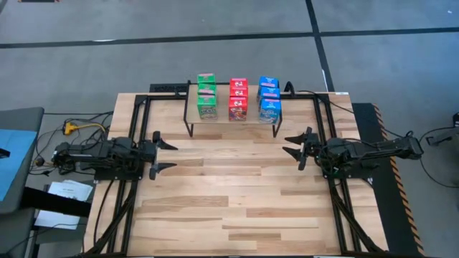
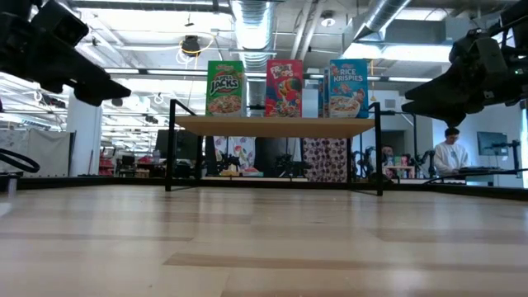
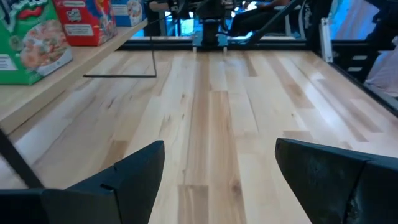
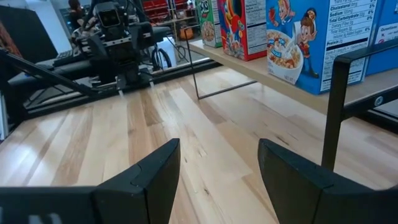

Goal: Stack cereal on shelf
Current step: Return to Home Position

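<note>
The shelf (image 1: 233, 120), a light-wood board on thin black legs, stands at the table's far middle. On it stand upright cereal boxes in three rows: green (image 1: 206, 100) at left, red (image 1: 238, 100) in the middle, blue (image 1: 270, 100) at right. In the low view their fronts show side by side: green (image 2: 224, 87), red (image 2: 285, 87), blue (image 2: 348, 88). My left gripper (image 1: 166, 155) is open at the table's left side, pointing right, above the wood. My right gripper (image 1: 292, 145) is open at the right side, pointing left. Neither holds anything.
The slatted wooden tabletop (image 1: 229, 201) lies bare between the arms and toward the near edge. Black frame rails (image 1: 136, 122) run along both sides. Cables and a yellow plug (image 1: 69, 127) lie off the table's left. A person (image 2: 450, 153) sits in the room behind.
</note>
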You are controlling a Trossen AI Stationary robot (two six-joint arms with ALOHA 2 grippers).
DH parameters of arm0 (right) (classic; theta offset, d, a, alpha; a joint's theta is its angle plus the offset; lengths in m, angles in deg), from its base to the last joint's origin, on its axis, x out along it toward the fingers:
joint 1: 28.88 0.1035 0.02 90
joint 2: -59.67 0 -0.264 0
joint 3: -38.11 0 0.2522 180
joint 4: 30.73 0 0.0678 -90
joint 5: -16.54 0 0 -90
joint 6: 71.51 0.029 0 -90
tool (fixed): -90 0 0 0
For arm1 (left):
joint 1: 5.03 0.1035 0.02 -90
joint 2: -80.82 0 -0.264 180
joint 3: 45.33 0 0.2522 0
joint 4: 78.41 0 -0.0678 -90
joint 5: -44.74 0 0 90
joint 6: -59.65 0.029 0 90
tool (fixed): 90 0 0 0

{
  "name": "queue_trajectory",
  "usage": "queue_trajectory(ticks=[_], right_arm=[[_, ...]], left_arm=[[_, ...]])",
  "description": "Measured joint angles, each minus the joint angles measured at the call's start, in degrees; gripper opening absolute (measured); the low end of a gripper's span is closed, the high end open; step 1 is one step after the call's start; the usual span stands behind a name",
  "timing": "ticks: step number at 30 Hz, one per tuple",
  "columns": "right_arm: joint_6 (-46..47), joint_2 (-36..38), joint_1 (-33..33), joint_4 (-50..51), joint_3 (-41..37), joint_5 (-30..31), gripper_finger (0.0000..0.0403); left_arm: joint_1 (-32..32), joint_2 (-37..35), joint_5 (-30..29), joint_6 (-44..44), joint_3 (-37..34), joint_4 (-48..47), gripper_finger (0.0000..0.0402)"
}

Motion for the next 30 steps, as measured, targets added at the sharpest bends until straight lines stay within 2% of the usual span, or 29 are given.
queue_trajectory(ticks=[10, 27, 30], right_arm=[[-0.3, 0.0, 0.0, 0.2, 0.0, 0.0, 0.024], [-0.5, 0.0, 0.0, 0.2, 0.0, 0.0, 0.024], [-0.4, 0.0, 0.0, 0.2, 0.0, -0.1, 0.024]], left_arm=[[0.0, 0.0, -5.6, -0.1, 0.0, -2.2, 0.0295], [0.0, 0.0, -5.6, -2.0, 0.0, -4.6, 0.0295], [0.0, 0.1, -5.2, -7.9, 0.0, -8.1, 0.0295]])
